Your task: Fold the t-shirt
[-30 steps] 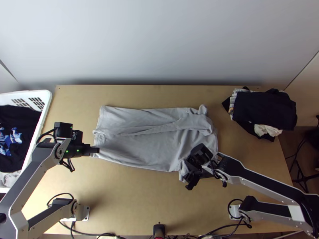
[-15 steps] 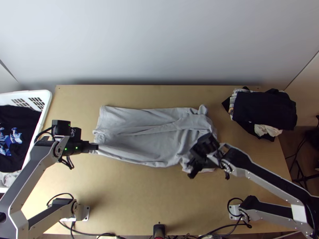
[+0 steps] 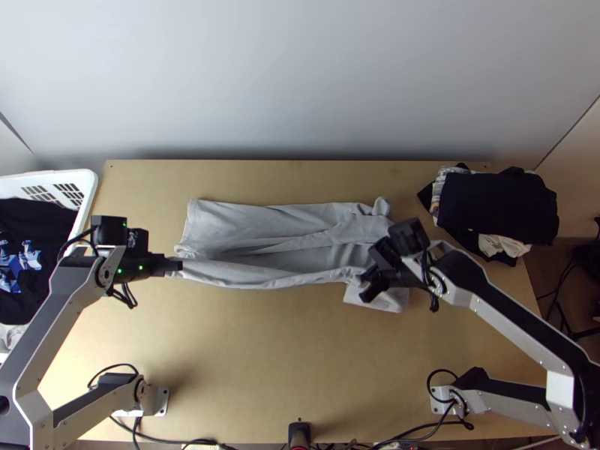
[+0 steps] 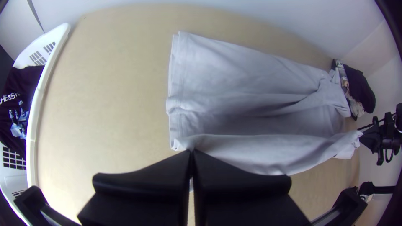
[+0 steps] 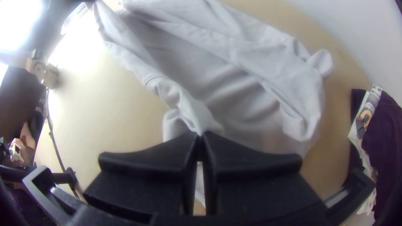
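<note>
One dark shirt (image 4: 26, 78) bears pale lettering (image 4: 9, 98) (grey t-shirt (image 3: 274, 220): near edge lifted).

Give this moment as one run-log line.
Fold unfinished | light grey cloth t-shirt: near side raised, not yet laid over | left black hand: shut on near-left corner | right black hand: shut on near edge

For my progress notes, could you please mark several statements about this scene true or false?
1. The left claw is shut on the grey t-shirt. True.
2. The right claw is open, away from the t-shirt. False: the right claw is shut on the t-shirt.
3. The white basket is at the top view's right edge. False: the white basket is at its left edge.
4. The clothes pile is dark on top. True.
</note>
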Controlling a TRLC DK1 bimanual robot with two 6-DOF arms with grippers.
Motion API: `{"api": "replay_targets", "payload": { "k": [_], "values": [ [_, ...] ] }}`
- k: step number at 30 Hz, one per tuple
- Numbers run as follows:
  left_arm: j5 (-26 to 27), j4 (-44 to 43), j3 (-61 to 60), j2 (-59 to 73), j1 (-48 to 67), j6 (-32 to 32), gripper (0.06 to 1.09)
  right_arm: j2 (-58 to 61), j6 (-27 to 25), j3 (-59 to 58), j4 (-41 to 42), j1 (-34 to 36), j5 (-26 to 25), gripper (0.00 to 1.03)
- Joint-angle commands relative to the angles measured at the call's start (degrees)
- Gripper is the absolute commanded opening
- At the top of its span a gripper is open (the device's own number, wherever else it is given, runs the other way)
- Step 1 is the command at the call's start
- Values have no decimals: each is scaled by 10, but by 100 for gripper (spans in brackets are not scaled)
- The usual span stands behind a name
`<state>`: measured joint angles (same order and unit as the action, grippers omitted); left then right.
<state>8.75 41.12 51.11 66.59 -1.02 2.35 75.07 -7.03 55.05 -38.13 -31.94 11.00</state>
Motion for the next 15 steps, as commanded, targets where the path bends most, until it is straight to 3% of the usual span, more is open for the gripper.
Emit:
{"api": "replay_targets", "payload": {
  "k": [1, 15],
  "values": [
    [-1, -3, 43, 28, -2, 0, 9, 47, -29, 58, -12, 46, 0, 3],
    [-4, -61, 166, 176, -3, 4, 9, 217, -63, 244, -33, 100, -1, 3]
  ]
}}
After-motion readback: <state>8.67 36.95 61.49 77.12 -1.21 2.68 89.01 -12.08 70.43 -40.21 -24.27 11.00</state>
